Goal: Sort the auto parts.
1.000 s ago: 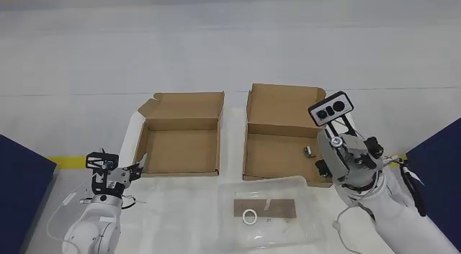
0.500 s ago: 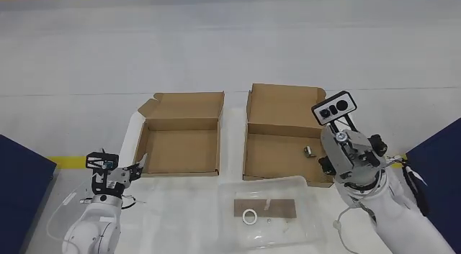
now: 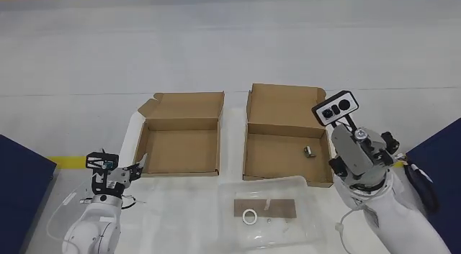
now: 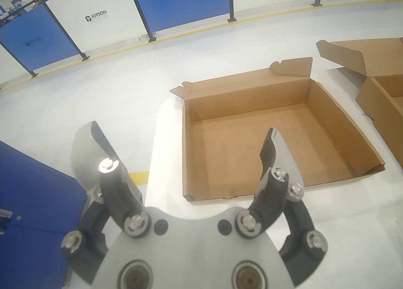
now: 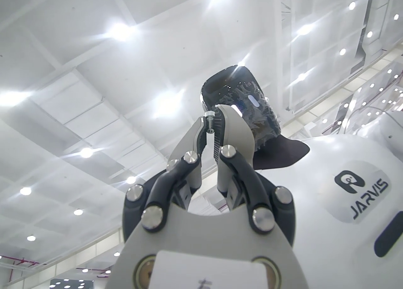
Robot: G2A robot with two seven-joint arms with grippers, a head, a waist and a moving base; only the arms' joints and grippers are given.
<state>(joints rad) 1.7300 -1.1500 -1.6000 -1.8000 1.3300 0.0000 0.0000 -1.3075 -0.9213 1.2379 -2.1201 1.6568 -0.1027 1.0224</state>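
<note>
left gripper [image 4: 182, 133] was open, jaws spread wide, nothing between them. it hung over table [image 3: 232, 146] edge, just beside left box [image 4: 239, 145].
right gripper [image 5: 211, 120] pointed up at ceiling, clamped on small screw [image 5: 209, 121] pinched near fingertips.
right arm stood by near right corner of right box [image 3: 281, 146].
small metal part [image 3: 310, 151] lay inside right box, near its right wall.
clear tray [image 3: 288, 236] sat in front of boxes. white ring [image 3: 249, 216] and brown strip [image 3: 277, 207] lay in it, ring touching strip's left end.
</note>
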